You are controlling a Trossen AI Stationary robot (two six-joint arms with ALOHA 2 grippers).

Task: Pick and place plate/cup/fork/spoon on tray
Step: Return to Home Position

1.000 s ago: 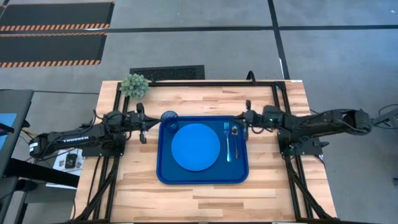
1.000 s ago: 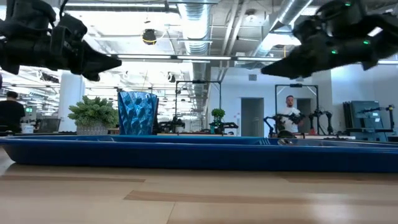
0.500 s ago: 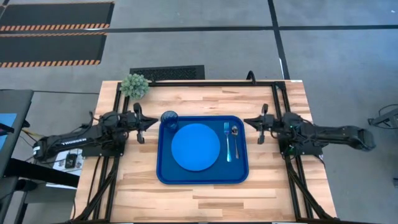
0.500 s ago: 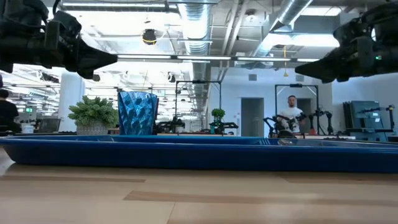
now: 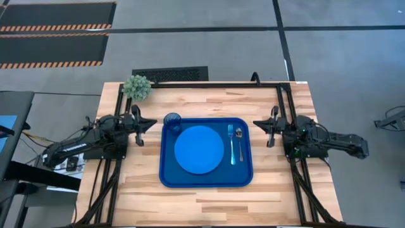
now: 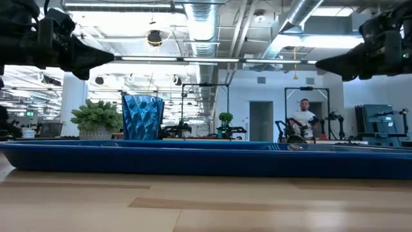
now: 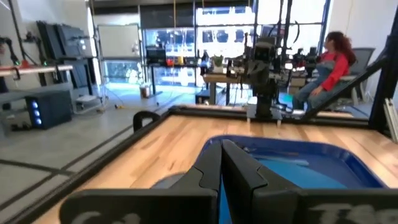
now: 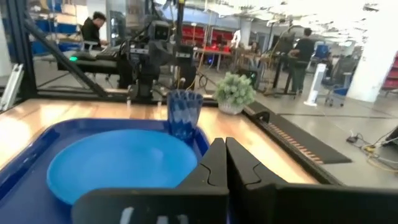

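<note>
The dark-blue tray (image 5: 166,177) lies in the middle of the table. On it lie the bright-blue plate (image 5: 199,149), the dark-blue cup (image 5: 172,121) standing upright at the far left corner, the teal-handled fork (image 5: 231,144) and the spoon (image 5: 240,138) beside it at the right. My left gripper (image 5: 147,124) is shut and empty, left of the tray and above the table. My right gripper (image 5: 256,124) is shut and empty, right of the tray. The plate (image 8: 118,162) and cup (image 8: 184,113) also show in the right wrist view.
A small green potted plant (image 5: 137,87) stands at the table's far left corner. Black frame rails (image 5: 285,114) run along both sides of the table. Bare wood lies near the front edge (image 5: 209,202). People stand in the room beyond.
Both arms have drawn back from the tray, the left toward the table's left edge and the right toward the right edge. The right gripper has left the fork and spoon side of the tray. The things on the tray have stayed still.
</note>
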